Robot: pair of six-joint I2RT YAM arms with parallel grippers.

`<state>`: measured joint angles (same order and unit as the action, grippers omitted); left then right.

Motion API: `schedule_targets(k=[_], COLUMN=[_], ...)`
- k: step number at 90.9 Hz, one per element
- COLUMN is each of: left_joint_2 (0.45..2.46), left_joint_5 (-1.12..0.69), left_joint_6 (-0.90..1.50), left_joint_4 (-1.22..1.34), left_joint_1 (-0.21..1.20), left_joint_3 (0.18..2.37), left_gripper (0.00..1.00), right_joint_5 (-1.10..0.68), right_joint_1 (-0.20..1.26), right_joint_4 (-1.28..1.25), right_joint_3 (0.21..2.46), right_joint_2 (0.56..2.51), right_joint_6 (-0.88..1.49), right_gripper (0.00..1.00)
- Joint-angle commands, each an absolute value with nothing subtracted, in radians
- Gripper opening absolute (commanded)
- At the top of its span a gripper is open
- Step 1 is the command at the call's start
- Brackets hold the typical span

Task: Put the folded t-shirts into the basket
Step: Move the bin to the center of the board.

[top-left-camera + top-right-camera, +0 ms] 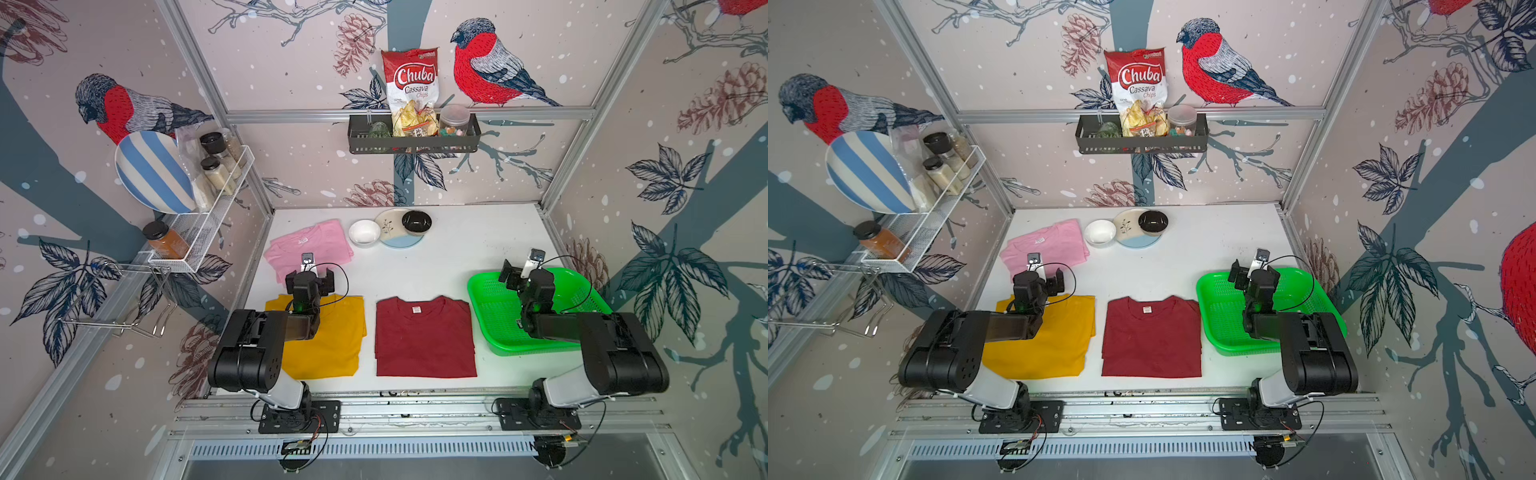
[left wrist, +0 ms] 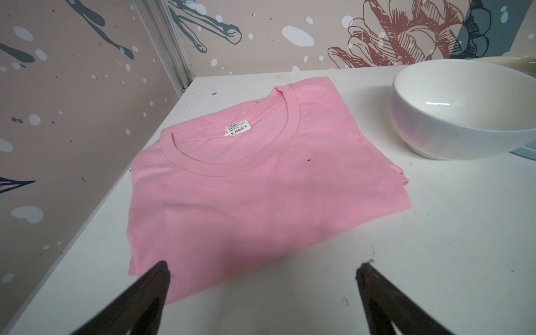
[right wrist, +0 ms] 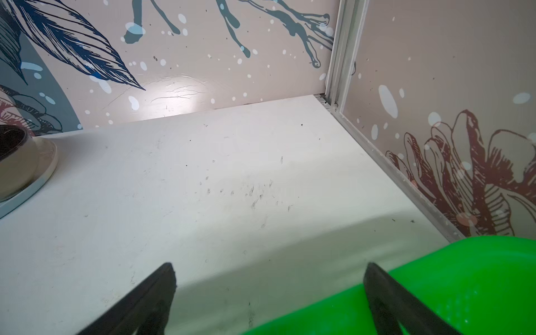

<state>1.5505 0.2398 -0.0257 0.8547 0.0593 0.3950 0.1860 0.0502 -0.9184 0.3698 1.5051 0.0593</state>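
Left gripper gapes empty over pink t-shirt near white bowl; right gripper gapes empty over basket.

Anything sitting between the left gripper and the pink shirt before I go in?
Nothing visible. The left gripper is open at the near edge of the pink shirt. The white bowl sits beside the shirt, out of the path.
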Motion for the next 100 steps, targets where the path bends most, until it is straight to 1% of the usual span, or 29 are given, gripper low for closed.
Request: schedule_targets(k=[1, 31, 41, 50, 54, 58, 64, 72, 79, 87, 94, 100], left_joint_2=[1.548, 1.548, 1.548, 1.548, 1.547, 1.548, 1.548, 1.546, 1.546, 1.542, 1.513, 1.462], left_joint_5=[0.247, 0.246, 0.247, 0.245, 0.245, 0.245, 0.245, 0.245, 0.246, 0.239, 0.199, 0.132], left_joint_6=[-0.022, -0.022, -0.021, -0.021, -0.021, -0.021, -0.021, -0.021, -0.022, -0.028, -0.044, -0.069], left_joint_4=[0.885, 0.885, 0.884, 0.882, 0.882, 0.883, 0.883, 0.885, 0.885, 0.881, 0.846, 0.75], left_joint_1=[0.066, 0.065, 0.064, 0.065, 0.064, 0.064, 0.063, 0.064, 0.063, 0.065, 0.066, 0.066], left_joint_3=[0.393, 0.394, 0.395, 0.396, 0.395, 0.395, 0.393, 0.393, 0.393, 0.394, 0.404, 0.437], left_gripper=[0.99, 0.99, 0.99, 0.99, 0.99, 0.99, 0.99, 0.99, 0.99, 0.99, 0.99, 0.99], right_joint_5=[0.188, 0.177, 0.124, 0.09, 0.095, 0.109, 0.139, 0.186, 0.276, 0.332, 0.39, 0.461], right_joint_1=[0.049, 0.044, 0.026, 0.022, 0.025, 0.025, 0.031, 0.062, 0.086, 0.087, 0.083, 0.068], right_joint_4=[-0.875, -0.875, -0.874, -0.796, -0.724, -0.584, -0.448, -0.407, -0.32, -0.059, 0.174, 0.426], right_joint_3=[0.369, 0.367, 0.369, 0.406, 0.441, 0.496, 0.543, 0.527, 0.559, 0.694, 0.843, 0.978], right_joint_2=[1.509, 1.506, 1.498, 1.467, 1.441, 1.411, 1.376, 1.271, 1.172, 1.095, 1.078, 1.093], right_joint_6=[0.075, 0.08, 0.083, 0.069, 0.071, 0.088, 0.122, 0.129, 0.165, 0.238, 0.323, 0.495], right_gripper=[1.0, 1.0, 1.0, 1.0, 1.0, 1.0, 1.0, 1.0, 1.0, 1.0, 1.0, 1.0])
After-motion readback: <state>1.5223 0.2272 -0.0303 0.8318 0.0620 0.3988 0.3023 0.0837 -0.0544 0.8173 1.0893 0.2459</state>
